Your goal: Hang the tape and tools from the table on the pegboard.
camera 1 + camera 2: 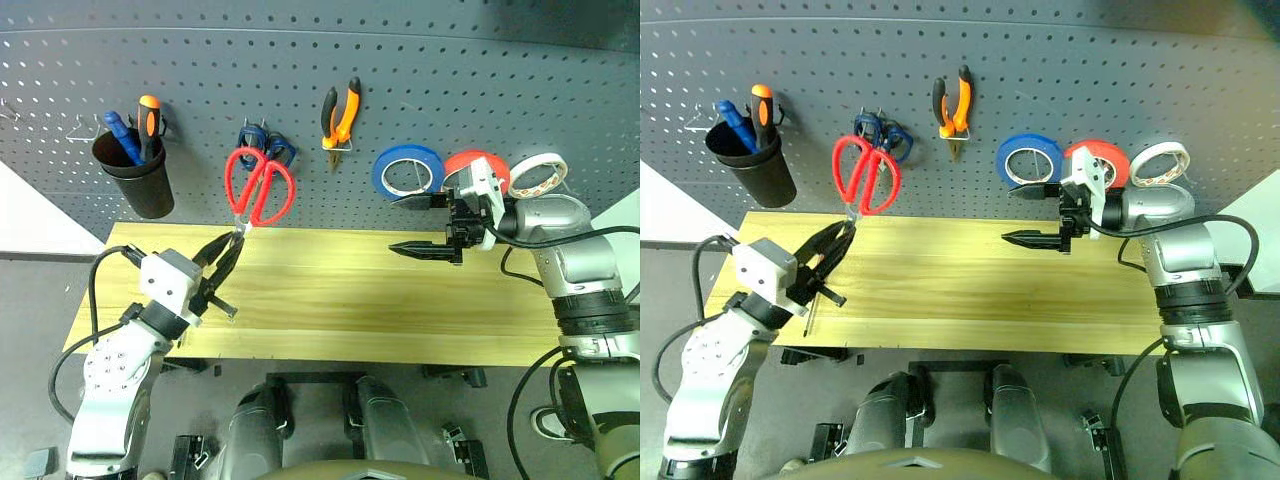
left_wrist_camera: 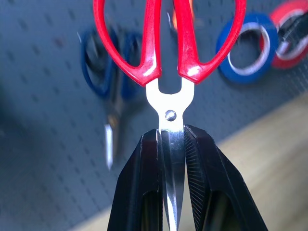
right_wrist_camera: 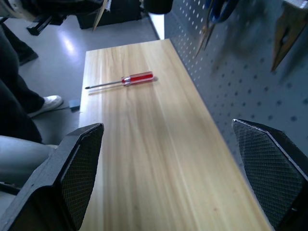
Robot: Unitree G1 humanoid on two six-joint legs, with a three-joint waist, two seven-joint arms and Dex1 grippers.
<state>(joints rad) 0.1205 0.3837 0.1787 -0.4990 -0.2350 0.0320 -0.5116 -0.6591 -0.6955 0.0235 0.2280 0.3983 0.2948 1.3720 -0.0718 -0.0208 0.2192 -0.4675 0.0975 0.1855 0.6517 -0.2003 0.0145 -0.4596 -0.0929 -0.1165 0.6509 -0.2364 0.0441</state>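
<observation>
L hand (image 2: 172, 159) clamped on red scissors (image 1: 259, 186) blades, handles up at pegboard (image 1: 420, 60) | stiff, slick steel, grip nr pivot | R hand (image 1: 432, 222) wide open, empty | screwdriver (image 3: 126, 80) on worktop (image 1: 340, 300)

Grey floor (image 3: 120, 21) beyond the wooden bench, white wall patch (image 1: 30, 215) beside the dark panel.

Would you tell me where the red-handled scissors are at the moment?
The red scissors are held up by their blades in the left tool, handles in front of the pegboard near the hanging blue scissors.
</observation>
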